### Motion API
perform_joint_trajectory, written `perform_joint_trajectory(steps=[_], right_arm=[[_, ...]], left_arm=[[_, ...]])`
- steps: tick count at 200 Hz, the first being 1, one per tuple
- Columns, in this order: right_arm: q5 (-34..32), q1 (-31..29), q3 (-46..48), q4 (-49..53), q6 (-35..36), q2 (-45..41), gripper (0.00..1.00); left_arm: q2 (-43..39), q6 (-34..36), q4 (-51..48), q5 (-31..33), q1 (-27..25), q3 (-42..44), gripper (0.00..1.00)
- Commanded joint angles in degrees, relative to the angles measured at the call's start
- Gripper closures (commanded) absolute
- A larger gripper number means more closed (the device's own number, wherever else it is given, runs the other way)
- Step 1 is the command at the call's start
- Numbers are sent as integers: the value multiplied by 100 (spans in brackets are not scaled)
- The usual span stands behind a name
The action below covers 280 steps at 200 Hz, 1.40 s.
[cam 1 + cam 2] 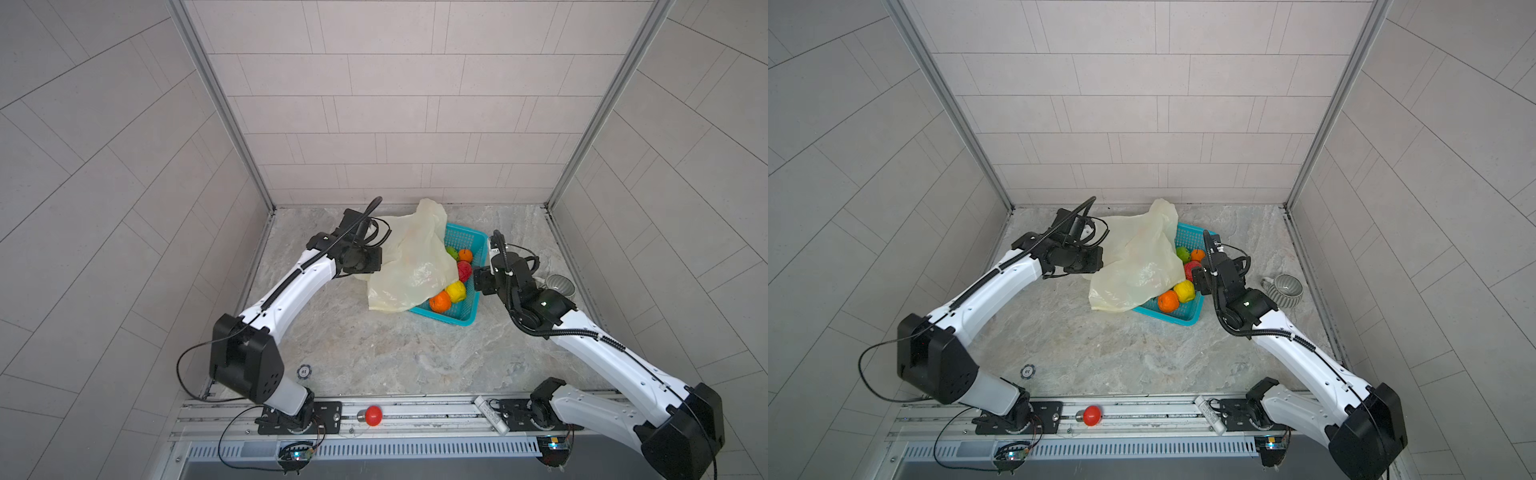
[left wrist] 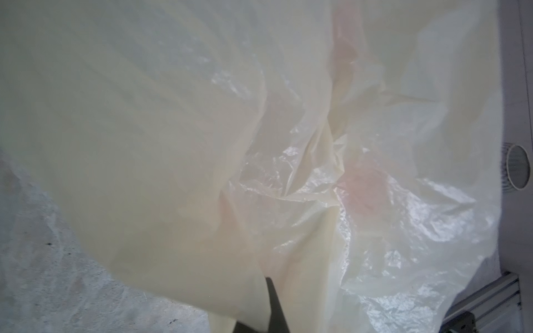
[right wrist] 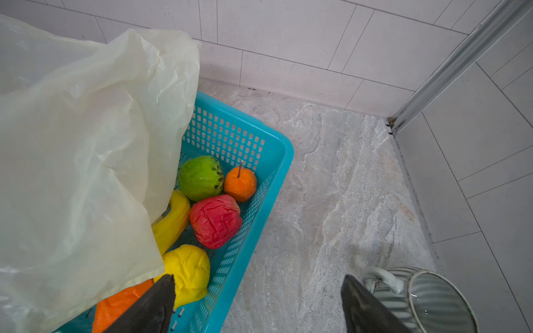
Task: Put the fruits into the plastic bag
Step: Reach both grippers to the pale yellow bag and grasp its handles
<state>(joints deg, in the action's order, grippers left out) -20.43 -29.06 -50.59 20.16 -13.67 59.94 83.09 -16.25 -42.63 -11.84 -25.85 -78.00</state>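
— So, how much room do you have around the edges?

— Tiled walls (image 1: 374, 124) rise from the back, left and right edges of the worktop (image 1: 374, 349). The teal basket (image 1: 465, 239) sits toward the back edge, a little right of the middle, and marble runs from it to the front edge. A ribbed mug (image 3: 438, 302) sits near the right edge, just beside my right gripper (image 3: 258, 278).

— And your grippers?

— The right one hovers over the basket's right rim, fingers spread wide, nothing between them. My left gripper (image 1: 376, 259) is closed tight at the left edge of the plastic bag (image 1: 411, 257). Film presses against it, but I cannot tell whether any is pinched.

— How does the bag look?

— Cream, translucent and crinkled, with a faint pink-orange print showing through. It drapes over the basket's left part and spills onto the worktop, one fold peaking toward the back edge.

— The fruits?

— Those I see lie in the basket: a green fruit (image 3: 200, 177), a small orange fruit (image 3: 240, 183), a red fruit (image 3: 215, 220), a yellow ball (image 3: 187, 271), a banana (image 3: 173, 219) half under the film, and a larger orange fruit (image 3: 121, 302).
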Motion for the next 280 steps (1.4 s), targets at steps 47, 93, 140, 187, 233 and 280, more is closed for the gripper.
perform_joint_trajectory(steps=[47,93,140,187,233,280], right_arm=[[1818,568,-1165,461,-281,-193,11],[3659,568,-1538,120,369,-296,11],[5262,535,-1642,-347,504,-366,11],[5890,412,-2336,-424,788,86,10],[6439,160,-3122,96,1039,723,15],[6234,-685,-2712,485,1273,514,20]], left_arm=[[-3066,2966,2318,331,-314,1904,100],[-3239,3841,1433,-889,-309,1517,100],[-3356,4185,840,-1424,-228,1175,100],[-3387,4559,468,-1797,-203,1061,100],[-3389,4610,414,-1889,-205,1033,100],[-3338,4699,365,-1831,-190,1036,100]])
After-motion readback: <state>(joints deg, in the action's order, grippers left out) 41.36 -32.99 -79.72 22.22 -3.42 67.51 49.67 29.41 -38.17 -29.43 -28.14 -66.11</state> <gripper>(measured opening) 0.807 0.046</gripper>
